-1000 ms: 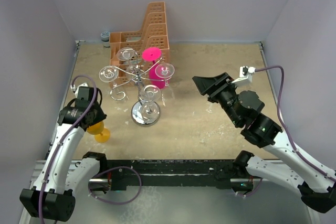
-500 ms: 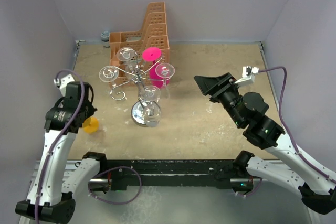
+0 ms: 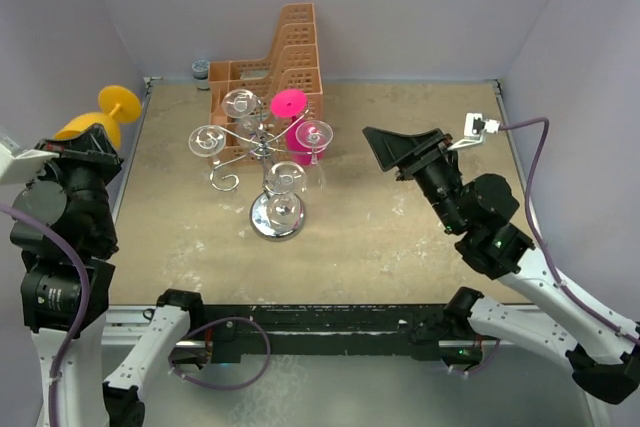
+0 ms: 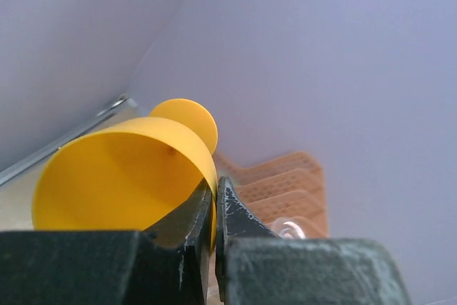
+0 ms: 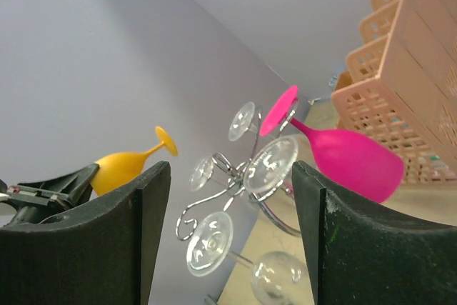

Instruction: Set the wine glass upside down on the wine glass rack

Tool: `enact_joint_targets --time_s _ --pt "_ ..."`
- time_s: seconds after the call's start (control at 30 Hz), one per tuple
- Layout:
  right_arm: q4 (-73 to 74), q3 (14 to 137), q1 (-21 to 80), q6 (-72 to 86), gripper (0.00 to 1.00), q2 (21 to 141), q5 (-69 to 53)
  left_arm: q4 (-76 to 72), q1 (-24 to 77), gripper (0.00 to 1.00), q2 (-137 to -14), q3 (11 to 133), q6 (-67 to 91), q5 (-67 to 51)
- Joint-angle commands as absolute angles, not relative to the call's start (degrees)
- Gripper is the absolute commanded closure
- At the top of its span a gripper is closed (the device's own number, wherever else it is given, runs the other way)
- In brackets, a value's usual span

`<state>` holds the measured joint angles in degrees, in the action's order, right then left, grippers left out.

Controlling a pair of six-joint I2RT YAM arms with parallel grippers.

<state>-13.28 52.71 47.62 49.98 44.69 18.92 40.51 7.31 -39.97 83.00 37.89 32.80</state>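
Pickup done, hanging left: my left gripper [image 4: 216, 192] pinches the yellow wine glass [image 4: 121, 169], well apart from the wine glass rack [image 3: 258, 142]; my right gripper [image 5: 230, 176] gapes empty.

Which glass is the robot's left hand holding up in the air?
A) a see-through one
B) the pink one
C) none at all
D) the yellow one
D: the left gripper is pinched shut on the rim of the yellow glass, while the pink glass hangs on the rack.
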Motion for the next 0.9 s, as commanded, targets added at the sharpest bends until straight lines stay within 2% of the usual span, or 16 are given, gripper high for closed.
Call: enact_joint_targets --time_s 0.0,0.17,0.43,0.7,0.87 --pt "-25.62 55.56 47.74 44.17 0.25 46.31 15.05 18.64 7.56 1.0 -37.74 78.6 39.09 27.16" --pt "-35.06 55.92 47.75 42.79 0.21 49.69 9.12 5.93 7.56 1.0 -37.94 75.07 43.38 16.94" --pt "-42.33 61.62 47.72 45.54 0.24 58.52 5.86 -6.87 7.56 1.0 -45.13 75.15 54.45 -2.41" --pt "-46.44 69.14 47.74 51.53 0.27 67.41 6.44 -21.92 7.75 1.0 -57.03 75.36 70.91 -13.05" --pt "-43.72 72.41 47.74 60.86 0.29 72.39 11.47 -25.96 15.18 1.0 -59.91 74.34 71.73 -10.43"
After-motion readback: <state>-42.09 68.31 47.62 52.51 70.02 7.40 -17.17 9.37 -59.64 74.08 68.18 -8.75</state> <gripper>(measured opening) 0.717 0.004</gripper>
